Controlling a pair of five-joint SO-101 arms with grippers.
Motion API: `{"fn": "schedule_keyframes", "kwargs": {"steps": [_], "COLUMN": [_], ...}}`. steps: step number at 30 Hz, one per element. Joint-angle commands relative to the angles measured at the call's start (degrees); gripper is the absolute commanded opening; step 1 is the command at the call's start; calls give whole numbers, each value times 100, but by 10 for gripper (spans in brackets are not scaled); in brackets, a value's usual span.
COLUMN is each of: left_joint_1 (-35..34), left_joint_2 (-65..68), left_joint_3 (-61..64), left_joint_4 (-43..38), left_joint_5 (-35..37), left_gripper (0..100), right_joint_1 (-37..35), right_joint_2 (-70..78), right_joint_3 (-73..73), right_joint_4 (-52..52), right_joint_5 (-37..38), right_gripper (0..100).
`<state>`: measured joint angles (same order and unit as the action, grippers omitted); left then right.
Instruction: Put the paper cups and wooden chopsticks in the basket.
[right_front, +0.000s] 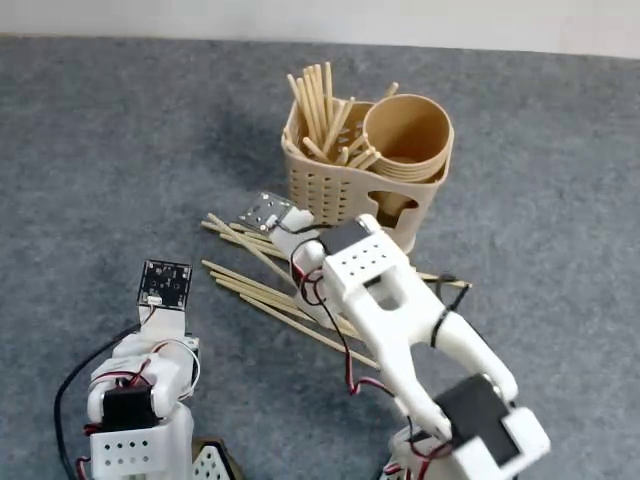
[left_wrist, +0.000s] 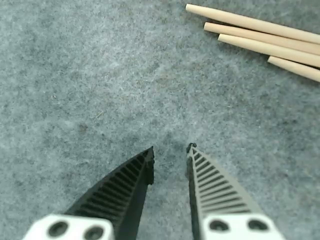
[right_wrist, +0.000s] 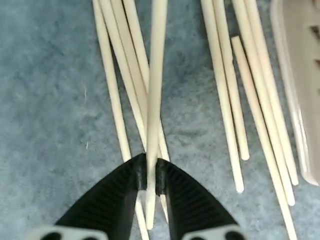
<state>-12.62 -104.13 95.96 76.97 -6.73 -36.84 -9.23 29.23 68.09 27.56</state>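
While left tool (left_wrist: 170, 148) hovers spread over carpet (left_wrist: 100, 75), right tool (right_wrist: 151, 167) pinches one chopstick (right_wrist: 158, 60) atop loose chopsticks (right_wrist: 225, 100) beside basket (right_wrist: 300, 60).

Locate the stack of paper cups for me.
In the high view, the paper cups sit nested in the right half of the basket, beside the upright chopsticks standing in its left half.

text: none can be read | labels, brands: none can be read | numbers, signs: none can be read | dark board (right_front: 166, 284): any print too small to be told
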Motion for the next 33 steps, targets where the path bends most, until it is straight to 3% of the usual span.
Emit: {"fn": "schedule_keyframes", "kwargs": {"steps": [1,5,17,23,28,33], "left_joint_1": [-31,-31,-31,-31,-31,-31], "left_joint_2": [13,13,13,13,13,13], "left_joint_3": [119,119,119,119,119,119], "left_joint_4": [44,44,44,44,44,44], "left_joint_5": [35,35,35,35,35,35], "left_gripper": [120,120,120,120,120,120], "right_joint_1": [57,57,48,48,66,532], "right_joint_2": [-857,-1736,-3723,-4725,-4954,-4593], "right_joint_3": [127,409,347,321,787,1279], "right_joint_4": [13,4,-286,-1648,-3099,-4919], "right_joint_5": [-62,-88,-1468,-2207,-1916,-1881], "right_gripper": [6,6,6,6,6,6]}}
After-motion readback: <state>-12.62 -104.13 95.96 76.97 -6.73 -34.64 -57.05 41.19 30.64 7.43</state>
